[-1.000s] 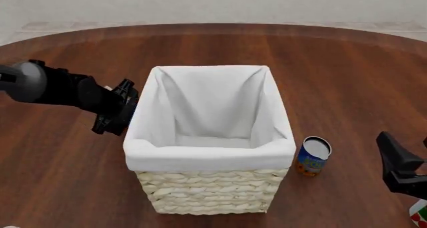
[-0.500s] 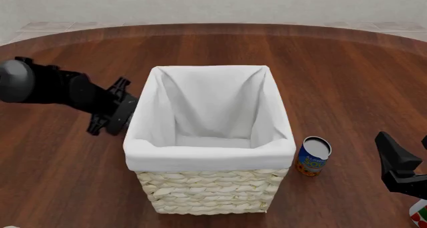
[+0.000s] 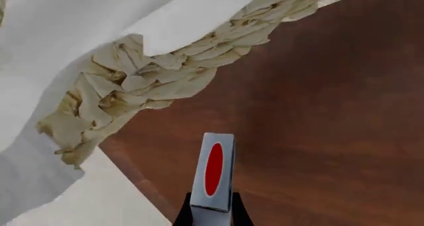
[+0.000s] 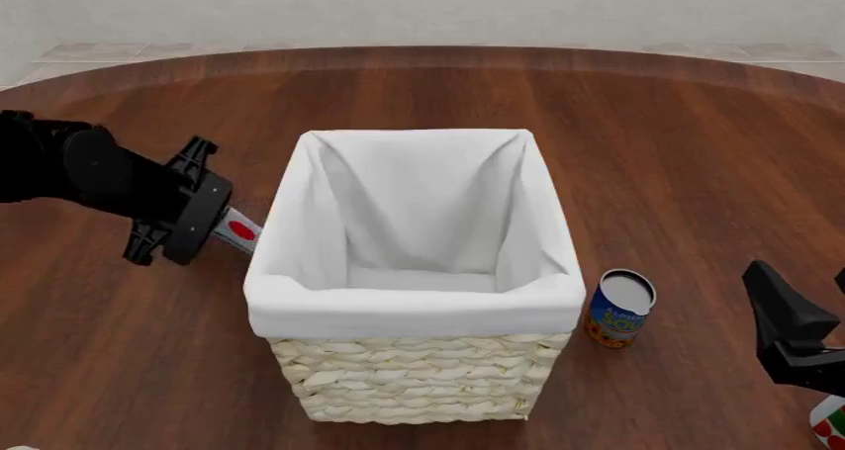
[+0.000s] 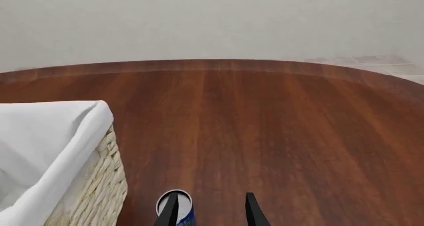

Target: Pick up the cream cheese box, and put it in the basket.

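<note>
Gripping the cream cheese box [image 3: 212, 171] edge-on, the left gripper [image 4: 209, 223] is seen with its jaws closed onto the carton, a red oval showing on the narrow face. The box is held left of centre in the front view, just beside the left wall of the basket [image 4: 416, 312] and outside it. The right gripper [image 5: 210, 212], lower right, is parted and empty, near a blue-and-orange can [image 4: 620, 309] on the table [image 4: 687, 173].

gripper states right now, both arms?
Left gripper: shut on a thin white box with a red oval, beside the basket.
Right gripper: open, fingers apart, holding nothing.
</note>
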